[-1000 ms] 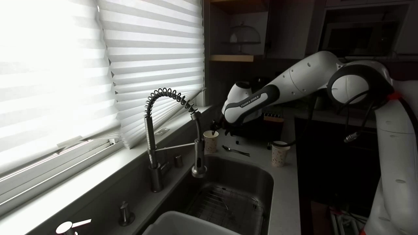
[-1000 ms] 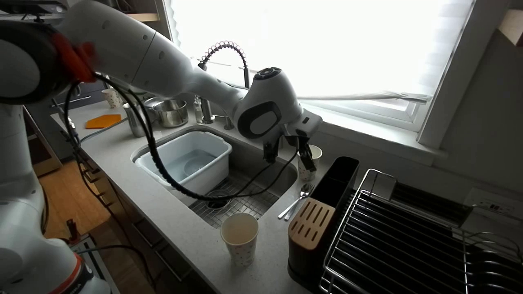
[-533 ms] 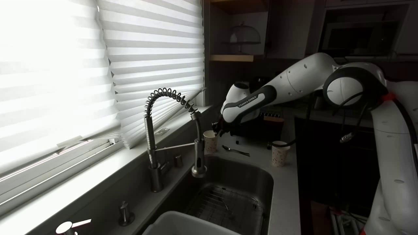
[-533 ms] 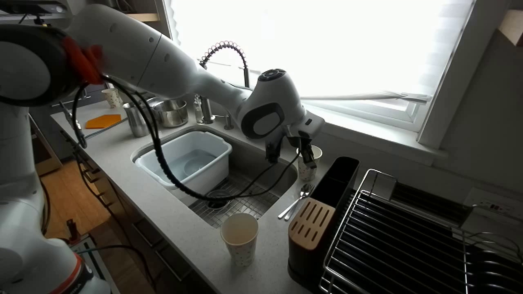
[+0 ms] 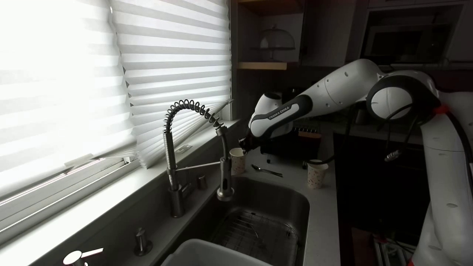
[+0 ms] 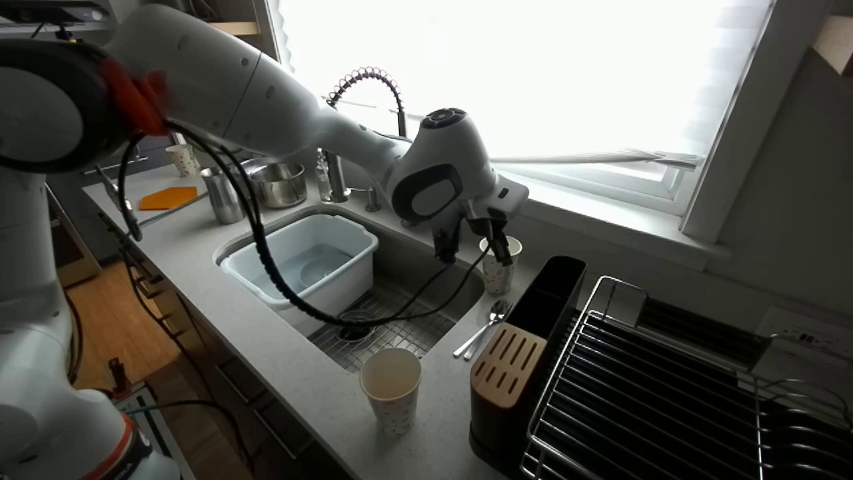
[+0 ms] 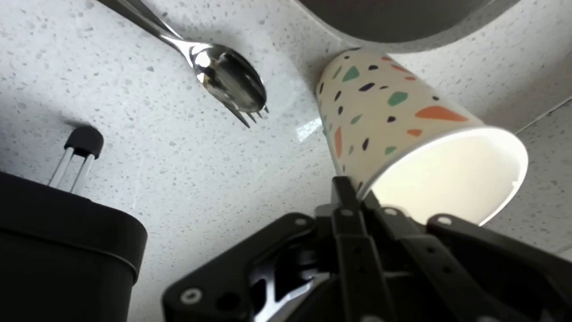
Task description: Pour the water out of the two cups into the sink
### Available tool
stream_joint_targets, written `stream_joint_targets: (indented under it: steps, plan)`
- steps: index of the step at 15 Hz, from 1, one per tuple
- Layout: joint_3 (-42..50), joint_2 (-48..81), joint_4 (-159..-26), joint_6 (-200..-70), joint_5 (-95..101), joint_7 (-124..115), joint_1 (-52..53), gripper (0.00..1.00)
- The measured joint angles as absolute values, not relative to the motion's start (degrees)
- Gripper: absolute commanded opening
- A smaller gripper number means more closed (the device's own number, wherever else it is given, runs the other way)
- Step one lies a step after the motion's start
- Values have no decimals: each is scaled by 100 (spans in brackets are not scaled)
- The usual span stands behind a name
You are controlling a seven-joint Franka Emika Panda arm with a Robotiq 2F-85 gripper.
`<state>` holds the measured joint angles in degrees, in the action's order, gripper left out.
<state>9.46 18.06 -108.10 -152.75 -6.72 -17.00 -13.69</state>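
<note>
An end effector (image 7: 359,193) pinches the rim of a patterned cup (image 7: 388,105) on the worktop (image 7: 214,170) beside the sink (image 5: 271,192), a second cup (image 6: 394,403) standing apart. Held by one thin wall, the first could swivel when lifted, spilling early.

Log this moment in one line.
Gripper: shut on held cup at rim | held cup: standing beside sink | other task cup: upright, ungripped | pouring: none under way

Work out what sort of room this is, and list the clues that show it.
Most likely a kitchen: a sink with a coiled-spring faucet is set into the counter, and a wire dish rack stands nearby.
</note>
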Motion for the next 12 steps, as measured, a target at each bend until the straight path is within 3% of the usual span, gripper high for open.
stream_joint_targets:
  steps: [12]
  plan:
    - [810,320,-11790,-15291,-453,-177,-1127,4]
